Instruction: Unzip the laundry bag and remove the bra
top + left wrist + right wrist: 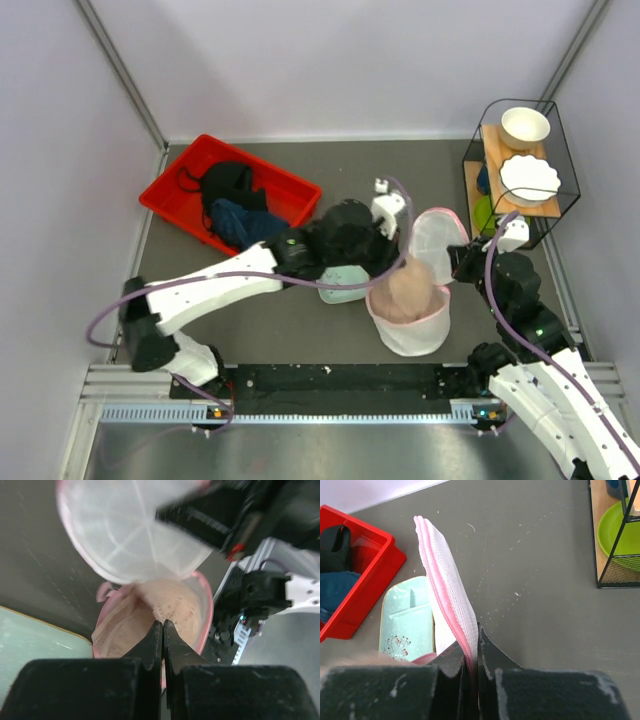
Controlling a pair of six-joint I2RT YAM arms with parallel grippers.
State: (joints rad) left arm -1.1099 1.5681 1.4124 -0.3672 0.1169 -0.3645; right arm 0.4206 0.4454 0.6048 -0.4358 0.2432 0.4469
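No legible text, labels, brand marks or numbers in any of the three views. The only mark seen is a small dark sprig drawing on the mint tray (404, 622), right wrist view; it has no lettering.

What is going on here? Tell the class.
The bag is already unzipped. The right gripper is shut on the pink edge of its lid, holding it up and open. The left gripper is shut on the bra, which sits in the bag, not yet lifted out.
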